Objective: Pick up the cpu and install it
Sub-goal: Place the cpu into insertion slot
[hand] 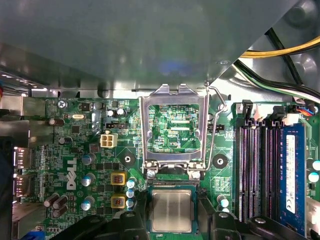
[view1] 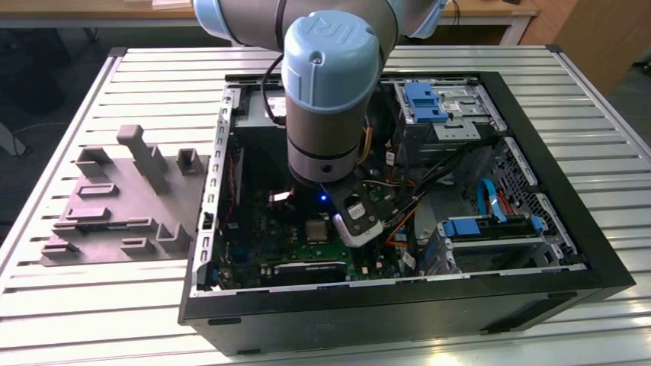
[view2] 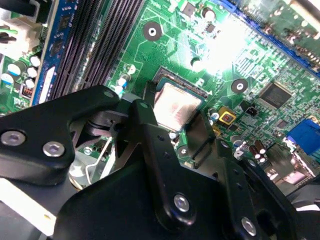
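Note:
The cpu (hand: pixel 171 212) is a small square chip with a pale silver top, lying level at the socket of the green board (hand: pixel 75 150). In the second wrist view the cpu (view2: pixel 176 104) sits inside the socket's black frame. My gripper (hand: pixel 172 202) straddles it, with a black finger (hand: pixel 141 210) tight against one edge and another against the opposite edge, no gap showing. In the exterior view the cpu (view1: pixel 317 229) lies on the board inside the open computer case (view1: pixel 569 229), beside the gripper (view1: pixel 341 225) at the arm's lower end.
The socket's metal load plate (hand: pixel 172 127) stands swung open beside the cpu. Memory slots (hand: pixel 260 170) and a blue module (hand: pixel 293 175) run along one side. Cables (hand: pixel 280 50) cross a corner. A grey moulded tray (view1: pixel 122 198) sits on the table at the exterior view's left.

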Controlling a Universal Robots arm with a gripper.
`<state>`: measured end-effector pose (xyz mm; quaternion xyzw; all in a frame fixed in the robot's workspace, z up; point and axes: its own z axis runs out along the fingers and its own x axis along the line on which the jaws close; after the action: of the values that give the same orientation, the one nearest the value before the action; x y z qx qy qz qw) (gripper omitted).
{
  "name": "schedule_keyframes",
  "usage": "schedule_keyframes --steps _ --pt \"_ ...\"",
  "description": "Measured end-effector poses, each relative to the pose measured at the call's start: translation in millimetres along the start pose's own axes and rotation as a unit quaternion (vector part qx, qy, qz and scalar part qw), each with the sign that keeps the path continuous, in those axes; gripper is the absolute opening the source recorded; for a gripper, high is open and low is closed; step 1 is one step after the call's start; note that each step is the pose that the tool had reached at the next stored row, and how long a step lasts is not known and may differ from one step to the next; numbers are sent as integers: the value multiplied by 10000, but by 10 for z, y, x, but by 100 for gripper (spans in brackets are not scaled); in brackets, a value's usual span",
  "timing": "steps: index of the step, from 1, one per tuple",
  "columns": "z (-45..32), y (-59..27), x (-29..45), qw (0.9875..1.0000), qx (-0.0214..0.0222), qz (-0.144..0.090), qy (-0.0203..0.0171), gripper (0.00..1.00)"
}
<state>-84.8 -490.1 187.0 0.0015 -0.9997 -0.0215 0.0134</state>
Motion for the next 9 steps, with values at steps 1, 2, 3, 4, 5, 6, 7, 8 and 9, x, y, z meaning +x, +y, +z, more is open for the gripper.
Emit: schedule_keyframes --steps 1,2,3,4,5,6,7,8,9 --pt "0 0 -1 10000 0 0 -1 48" --pt "0 0 -1 10000 0 -1 -1 54" --pt "0 0 -1 10000 0 0 -2 54" --pt "0 0 -2 10000 1 -1 -2 54" --pt "-1 0 -2 10000 0 -1 -1 54" --pt "-3 0 -1 10000 -4 -1 -1 54" --pt "-3 0 -2 10000 -9 -1 -2 54" --pt "-3 0 -2 10000 -11 -1 -2 54" --pt "-4 0 -2 10000 -12 -1 -1 54"
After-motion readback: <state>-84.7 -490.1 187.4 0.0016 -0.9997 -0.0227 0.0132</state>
